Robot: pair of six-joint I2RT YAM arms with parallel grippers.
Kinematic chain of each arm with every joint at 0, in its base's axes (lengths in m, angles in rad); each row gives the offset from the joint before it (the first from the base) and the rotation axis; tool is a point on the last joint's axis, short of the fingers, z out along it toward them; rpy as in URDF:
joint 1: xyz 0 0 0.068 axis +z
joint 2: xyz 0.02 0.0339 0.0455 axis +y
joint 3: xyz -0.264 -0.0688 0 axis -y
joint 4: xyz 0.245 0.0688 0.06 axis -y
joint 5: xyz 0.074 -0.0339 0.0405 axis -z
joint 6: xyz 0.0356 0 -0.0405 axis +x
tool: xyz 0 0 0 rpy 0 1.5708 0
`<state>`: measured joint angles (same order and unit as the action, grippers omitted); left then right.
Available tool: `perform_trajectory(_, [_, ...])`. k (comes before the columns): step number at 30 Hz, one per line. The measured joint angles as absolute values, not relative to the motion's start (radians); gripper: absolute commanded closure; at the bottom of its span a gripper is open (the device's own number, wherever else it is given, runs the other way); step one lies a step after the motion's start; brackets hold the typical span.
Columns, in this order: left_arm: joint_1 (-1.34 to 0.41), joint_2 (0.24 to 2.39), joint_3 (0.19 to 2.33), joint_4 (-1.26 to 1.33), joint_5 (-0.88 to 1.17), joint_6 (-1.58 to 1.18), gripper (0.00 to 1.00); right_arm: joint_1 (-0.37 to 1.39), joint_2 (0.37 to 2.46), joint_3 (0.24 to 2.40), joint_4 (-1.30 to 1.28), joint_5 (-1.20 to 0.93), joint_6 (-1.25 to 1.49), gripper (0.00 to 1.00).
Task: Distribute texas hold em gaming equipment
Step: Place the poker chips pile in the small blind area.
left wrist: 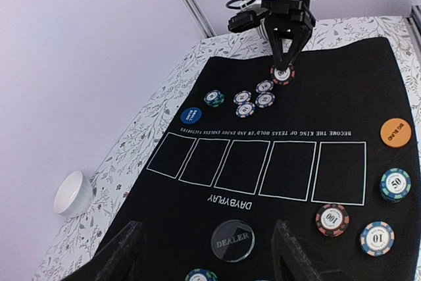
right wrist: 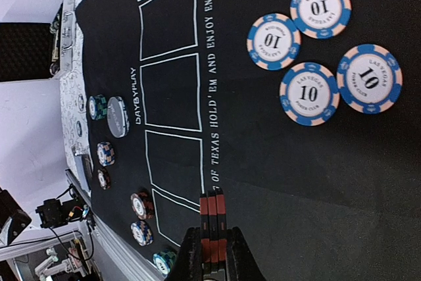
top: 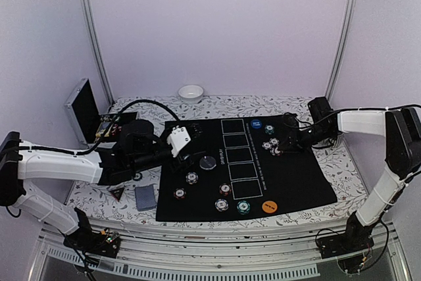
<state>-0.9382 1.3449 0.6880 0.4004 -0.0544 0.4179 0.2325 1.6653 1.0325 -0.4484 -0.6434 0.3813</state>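
My right jaws pinch a small stack of red-and-black striped round poker chips (right wrist: 212,225) edge-on, likely to join the blue-and-cream chips (right wrist: 309,93) ahead; my left jaws gape empty.

The scene is enclosed by plain pale lilac walls (top: 217,24), framed by two metal uprights (top: 92,31). The table (top: 230,104) is covered with a white, leaf-patterned cloth and evenly lit.

The table (top: 263,105) bears black mat (top: 299,179), bowl (top: 191,93), cards (top: 145,197).
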Motion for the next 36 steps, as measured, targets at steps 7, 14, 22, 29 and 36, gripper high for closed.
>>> perform_trajectory(7, [-0.938,1.335,0.690,0.375,-0.062,0.415,0.32,0.188,1.717,1.024,-0.489,-0.594,0.318,0.98])
perform_trajectory(14, [-0.938,1.335,0.691,0.361,-0.071,0.415,0.32,0.168,1.811,1.055,-0.509,-0.573,0.287,0.98])
perform_trajectory(22, [-0.938,1.335,0.691,0.352,-0.083,0.416,0.32,0.155,1.848,1.071,-0.508,-0.592,0.265,0.97])
perform_trajectory(29, [-0.938,1.335,0.697,0.346,-0.088,0.416,0.32,0.141,1.856,1.071,-0.508,-0.603,0.254,0.87])
perform_trajectory(36, [-0.938,1.335,0.699,0.337,-0.092,0.418,0.32,0.134,1.856,1.070,-0.508,-0.566,0.248,0.82])
